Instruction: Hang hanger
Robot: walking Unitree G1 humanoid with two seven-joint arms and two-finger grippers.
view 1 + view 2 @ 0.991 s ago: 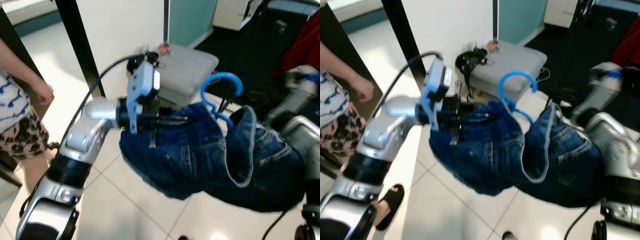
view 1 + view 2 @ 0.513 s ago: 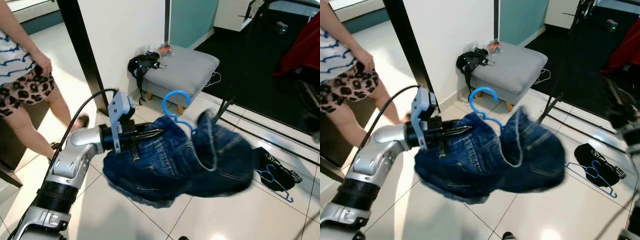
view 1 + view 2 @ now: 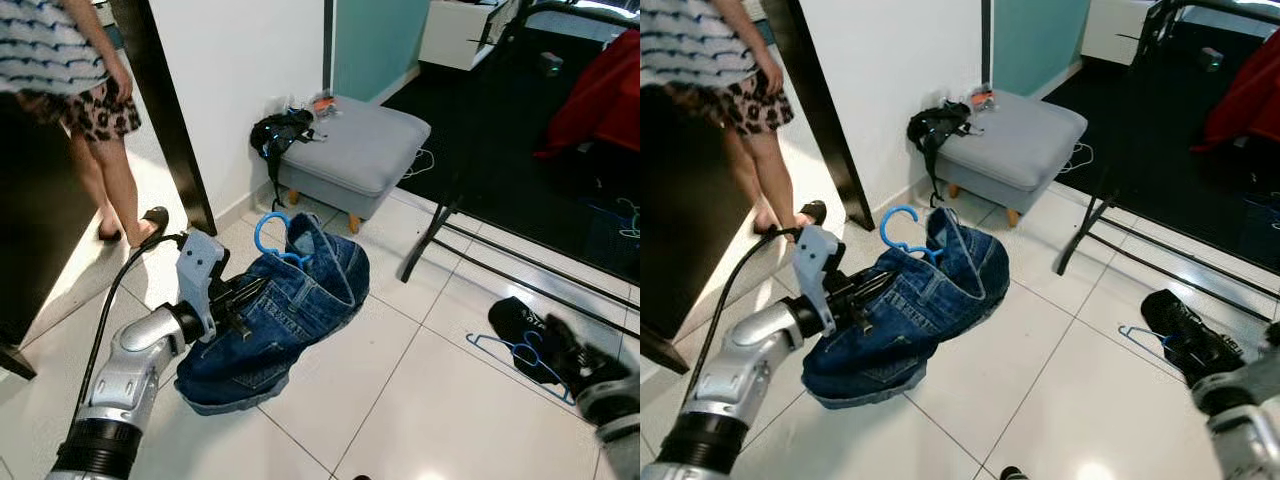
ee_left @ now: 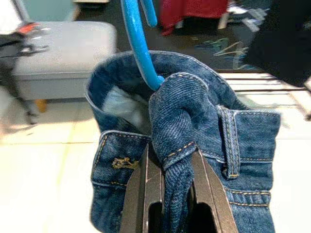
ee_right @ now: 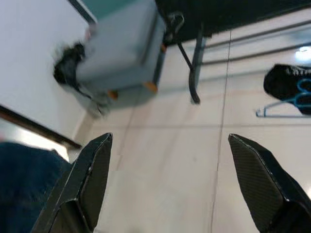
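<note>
A pair of blue jeans (image 3: 285,315) on a blue hanger (image 3: 270,232) hangs low, its lower end above the tiled floor. The hanger's hook sticks up out of the waistband. My left gripper (image 3: 243,296) is shut on a fold of the waistband, and the left wrist view shows both fingers (image 4: 138,189) pinching the denim just below the hanger (image 4: 138,46). Low at the right, apart from the jeans, my right gripper (image 5: 170,141) stands wide open over bare floor with nothing between its fingers.
A grey footstool (image 3: 362,150) with a black bag (image 3: 278,130) stands by the white wall. A black clothes rack (image 3: 435,235) with a red garment (image 3: 600,95) is behind. A black cloth and a second blue hanger (image 3: 515,350) lie on the floor. A person (image 3: 95,90) stands at the left.
My right gripper let go of the jeans and dropped away to the low right. The left arm came down with the jeans and hanger.
</note>
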